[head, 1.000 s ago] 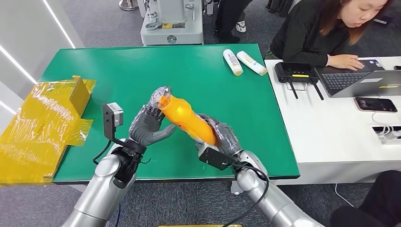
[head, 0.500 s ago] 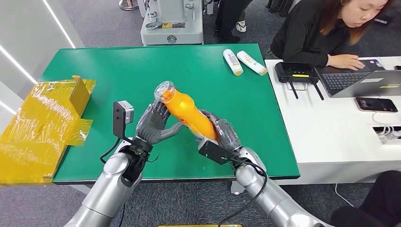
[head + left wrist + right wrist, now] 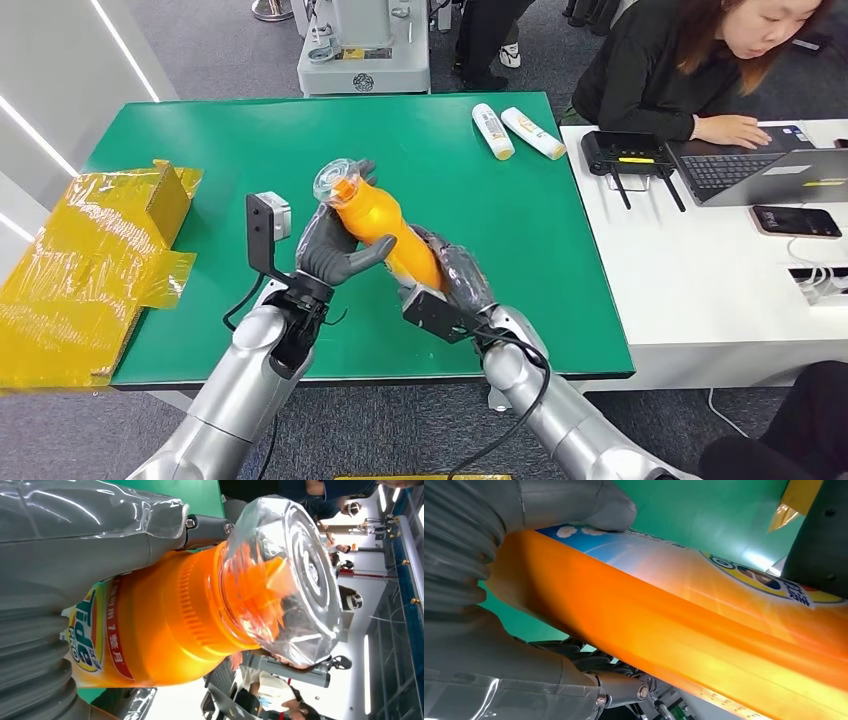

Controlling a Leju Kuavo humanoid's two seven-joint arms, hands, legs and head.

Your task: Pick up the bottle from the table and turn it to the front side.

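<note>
Orange bottle (image 3: pixel 385 232) w/ clear cap and Tide label was tilted above the green table (image 3: pixel 520 230), left hand (image 3: pixel 335 250) open at its neck, right hand (image 3: pixel 455 280) clamped round its base.

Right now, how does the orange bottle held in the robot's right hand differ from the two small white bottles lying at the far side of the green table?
The orange plastic bottle with a clear cap is held above the green table by the right hand; the two small white bottles lie flat on the table, untouched. The orange bottle looks larger, and it points tilted with its cap up. All three are labelled plastic bottles.
</note>
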